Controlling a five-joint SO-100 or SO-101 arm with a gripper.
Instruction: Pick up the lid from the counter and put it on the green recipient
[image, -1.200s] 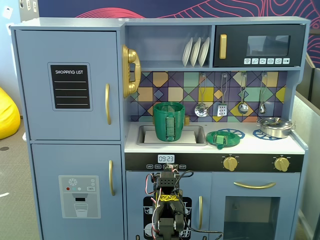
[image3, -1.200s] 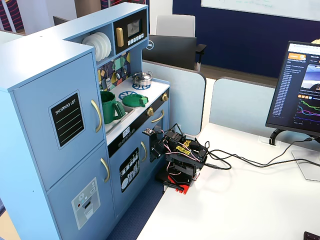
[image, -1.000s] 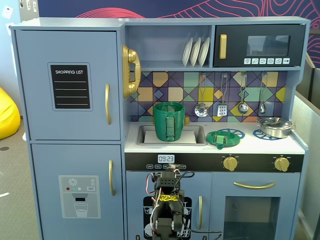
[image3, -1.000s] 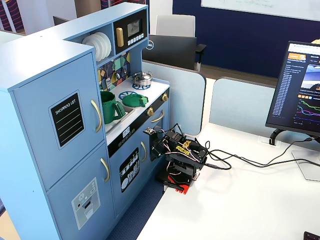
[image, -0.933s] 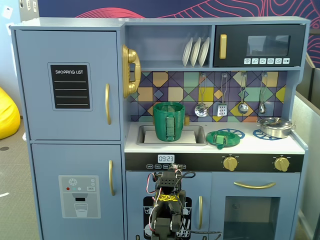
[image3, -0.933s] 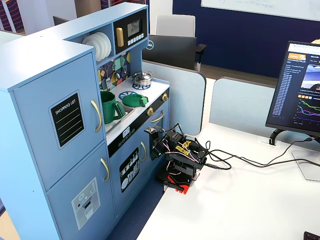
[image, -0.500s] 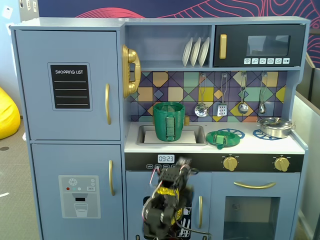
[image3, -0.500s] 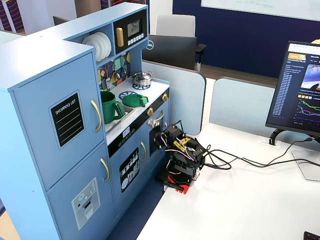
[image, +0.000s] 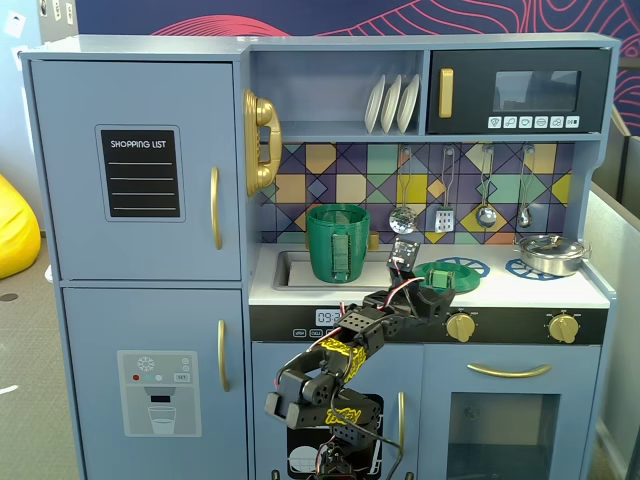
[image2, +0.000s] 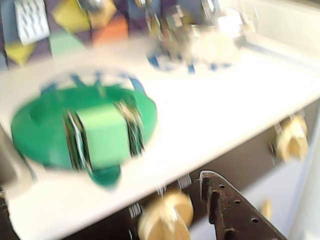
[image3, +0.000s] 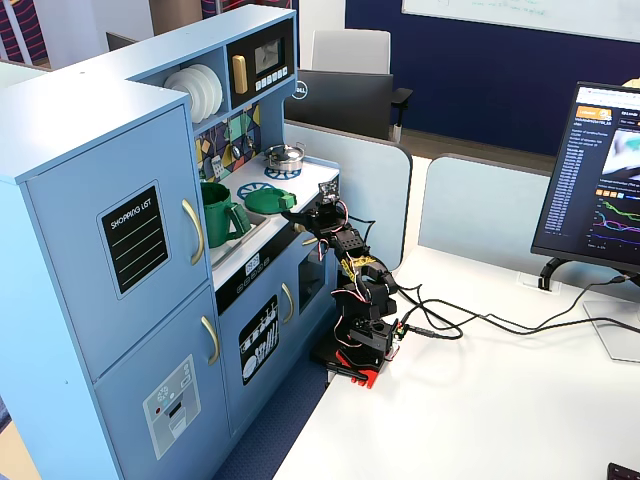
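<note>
The green lid (image: 441, 274) lies flat on the white counter (image: 520, 290), over a blue printed burner ring, right of the sink. In the wrist view the lid (image2: 45, 130) is blurred, with its raised knob (image2: 102, 135) facing me. The tall dark-green recipient (image: 337, 243) stands in the sink with its top uncovered. It also shows in a fixed view (image3: 215, 213). My gripper (image: 432, 298) is at the counter's front edge, just in front of the lid and not holding it. It looks open and empty. Only one dark finger (image2: 222, 205) shows clearly in the wrist view.
A shiny steel pot (image: 548, 253) sits on the right burner. Utensils (image: 486, 190) hang on the tiled back wall. Gold knobs (image: 460, 326) stick out below the counter edge. The fridge door (image: 140, 160) is at the left. My arm's base stands on a white desk (image3: 480, 400).
</note>
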